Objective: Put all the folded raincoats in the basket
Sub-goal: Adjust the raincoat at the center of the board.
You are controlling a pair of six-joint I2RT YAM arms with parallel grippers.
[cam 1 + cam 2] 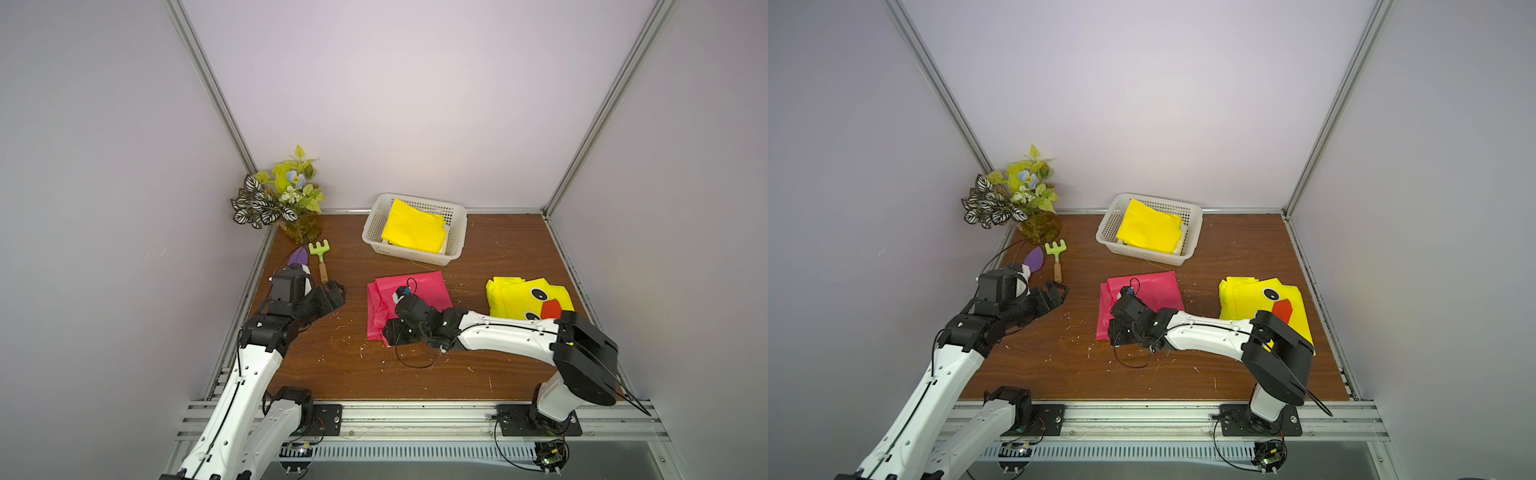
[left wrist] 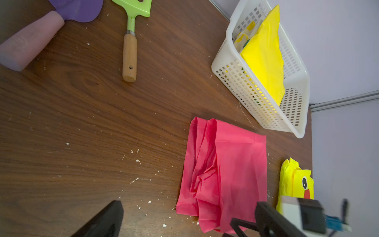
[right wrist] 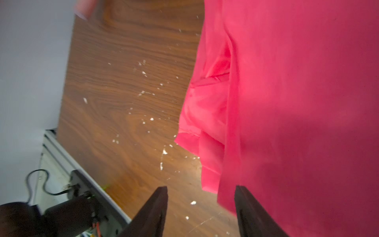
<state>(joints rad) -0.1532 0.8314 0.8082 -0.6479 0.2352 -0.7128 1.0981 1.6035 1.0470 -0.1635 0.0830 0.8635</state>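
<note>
Fingers point(image 3: 155, 209) of the right gripper point(image 3: 201, 189) stand apart, one over the table point(image 3: 123, 102), one over the edge of the pink folded raincoat point(image 1: 424, 286) at frame centre, gripping nothing. The left gripper point(image 1: 336, 291) gapes wide at left. The basket point(image 1: 372, 239), upper centre, holds a yellow raincoat point(image 1: 413, 226).

The right arm point(image 1: 498, 332) hides the near corner of the pink raincoat point(image 1: 432, 291) and part of the duck raincoat point(image 1: 519, 299).

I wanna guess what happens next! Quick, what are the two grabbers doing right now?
Left gripper: open, holding nothing.
Right gripper: open, jaws apart at the edge of the pink raincoat, not gripping it.
</note>
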